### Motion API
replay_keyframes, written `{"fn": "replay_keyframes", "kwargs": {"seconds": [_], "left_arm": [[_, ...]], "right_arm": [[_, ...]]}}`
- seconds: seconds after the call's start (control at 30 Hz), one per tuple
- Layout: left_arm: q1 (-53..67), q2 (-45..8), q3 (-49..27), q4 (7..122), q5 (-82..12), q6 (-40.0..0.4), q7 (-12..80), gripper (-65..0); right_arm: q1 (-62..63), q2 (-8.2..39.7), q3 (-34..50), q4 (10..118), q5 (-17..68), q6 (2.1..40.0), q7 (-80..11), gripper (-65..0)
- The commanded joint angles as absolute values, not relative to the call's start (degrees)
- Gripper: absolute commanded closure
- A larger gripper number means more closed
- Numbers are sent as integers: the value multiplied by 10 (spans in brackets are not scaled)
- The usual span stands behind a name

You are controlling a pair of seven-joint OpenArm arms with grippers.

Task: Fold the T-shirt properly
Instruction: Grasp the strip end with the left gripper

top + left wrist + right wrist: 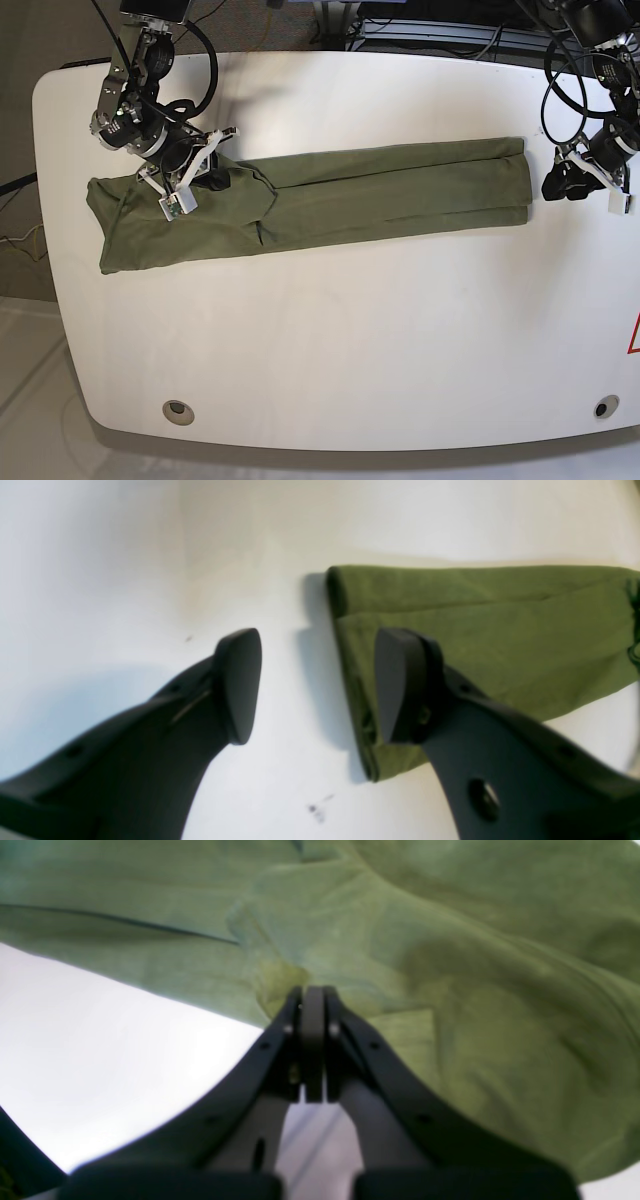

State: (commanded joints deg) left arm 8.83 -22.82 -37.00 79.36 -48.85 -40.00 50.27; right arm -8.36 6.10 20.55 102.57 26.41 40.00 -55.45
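The T-shirt lies on the white worktop as a long narrow band, already folded lengthwise, stretching from the left claw's end to the right claw's end.

The right claw is closed tight on a pinch of the T-shirt's cloth, near the band's wider, rumpled end. The left claw hangs with its jaws well apart and empty, astride the band's other short end, one finger over the cloth and one over bare worktop beside it.

The cloth looks light, thin and limp. It should drape and sag from any grip and not hold its shape, and stacked layers may slide apart. The doubled short end under the left claw looks the better place to take hold, catching every layer at the edge so they lift together.

The right wrist view is soft and filled with cloth, so how many layers are pinched cannot be made out. No collar or label shows clearly. The sleeves are tucked out of sight.
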Motion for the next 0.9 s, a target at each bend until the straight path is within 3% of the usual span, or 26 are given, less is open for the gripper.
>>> {"fn": "replay_keyframes", "kwargs": {"seconds": [0.07,0.27,0.6,0.9], "left_arm": [[99,-226,-369,790,-491,-400,495,-322],[92,-222,-367,771,-489,-400,490,-314],[77,-203,-314,723,-441,-400,467,-243],[74,-182,-319,740,-446,-400,487,-299]], "right_arm": [[-83,61,210,1032,265,400,-552,-160],[-83,62,212,1047,266,400,-543,-270],[-94,62,211,1061,259,400,-535,-275],[-103,62,210,1055,261,400,-534,-246]]}}
